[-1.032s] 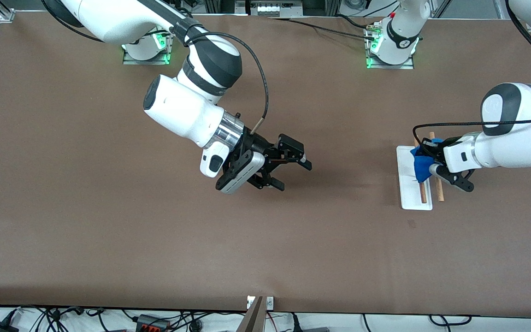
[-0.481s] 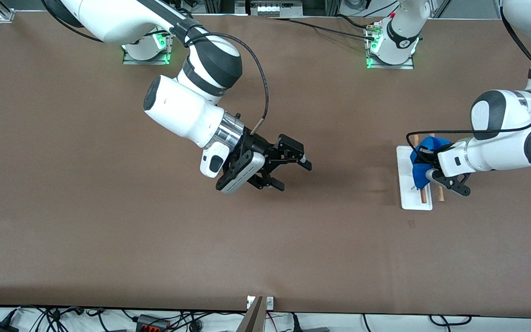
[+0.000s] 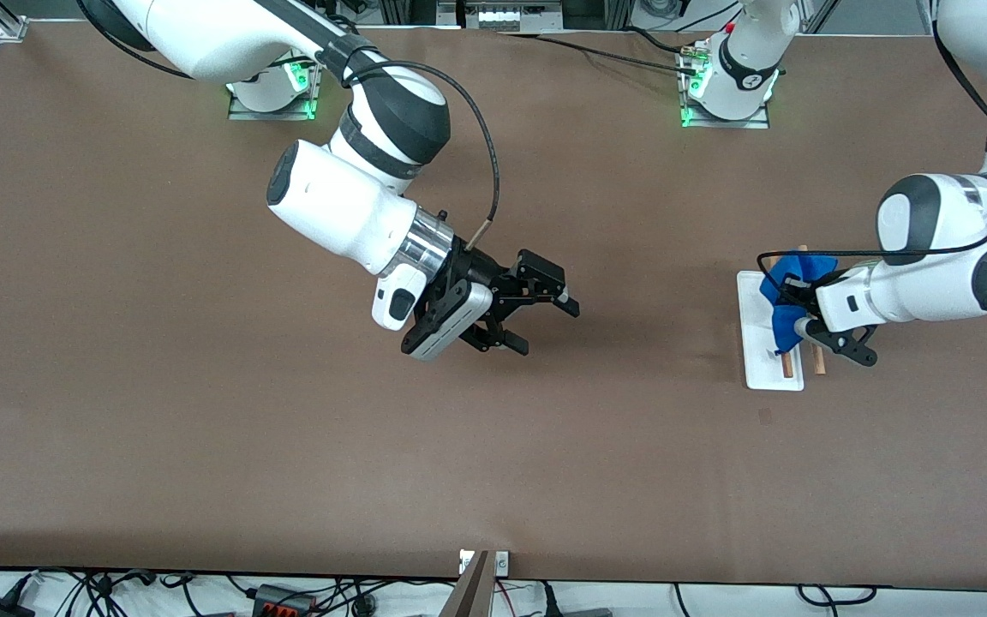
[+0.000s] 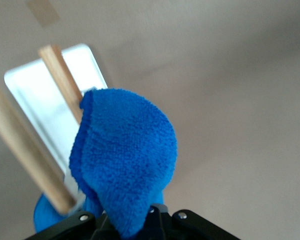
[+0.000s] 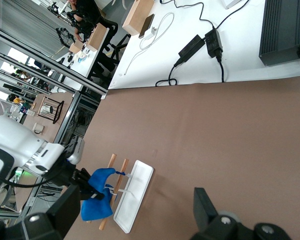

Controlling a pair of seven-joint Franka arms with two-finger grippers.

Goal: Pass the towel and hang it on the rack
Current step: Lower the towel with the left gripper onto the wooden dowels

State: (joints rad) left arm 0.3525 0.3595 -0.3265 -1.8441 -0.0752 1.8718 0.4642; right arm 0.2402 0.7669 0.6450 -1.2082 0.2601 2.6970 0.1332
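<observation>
The right gripper waits wide open over bare table, well apart from the rack, while the left gripper, clamped on the bunched blue towel directly above the rack's dowels, seems mid-hanging and must next drape the cloth across them before letting go.

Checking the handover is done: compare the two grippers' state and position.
The left gripper is shut on the towel over the rack; the right gripper is open, holding nothing. The left is at its own arm's end of the table; the right waits over mid-table. Both are black two-finger grippers.
</observation>
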